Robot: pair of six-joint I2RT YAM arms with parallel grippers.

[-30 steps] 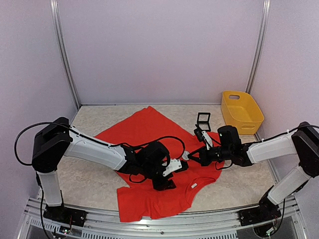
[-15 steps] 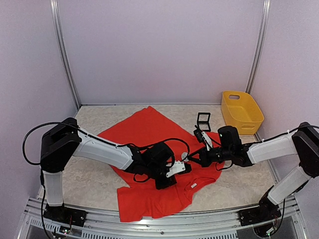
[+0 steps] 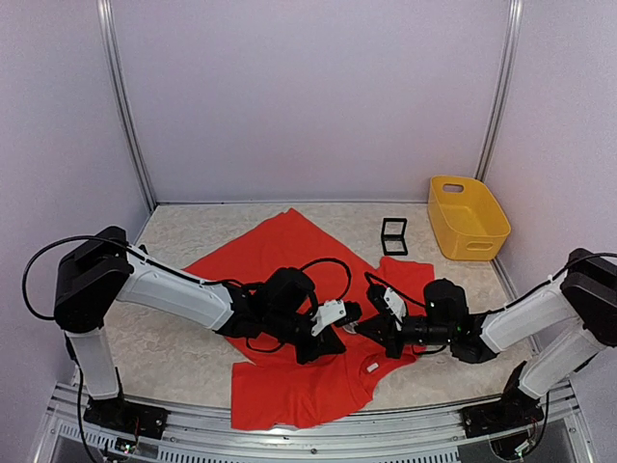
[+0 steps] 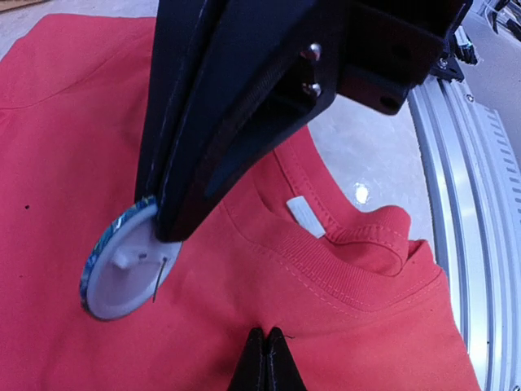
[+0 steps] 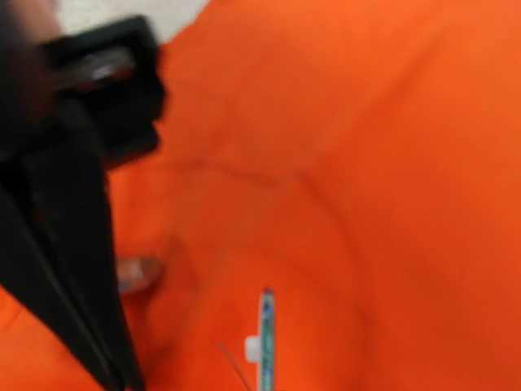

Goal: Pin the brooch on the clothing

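Note:
The clothing [image 3: 280, 253], a red T-shirt, lies spread on the table with its neckline and white label [image 4: 305, 217] toward the near edge. My left gripper [image 4: 266, 340] is shut, pinching a small pucker of the shirt's fabric just below the collar. From the right, my right gripper [image 4: 172, 221] is shut on the brooch [image 4: 122, 270], a round badge with a white back and blue rim. Its thin pin stands open just above the fabric. In the right wrist view the brooch [image 5: 265, 338] shows edge-on. In the top view the left gripper [image 3: 347, 313] and the right gripper [image 3: 364, 328] meet near the collar.
A yellow bin [image 3: 468, 218] stands at the back right, with a small black frame stand [image 3: 393, 234] left of it on the table. The metal rail of the table's near edge [image 4: 476, 212] runs close to the shirt's collar.
My left gripper has gone from open to shut on the shirt fabric. The right arm has dropped lower and nearer, bringing the brooch down beside the left fingertips.

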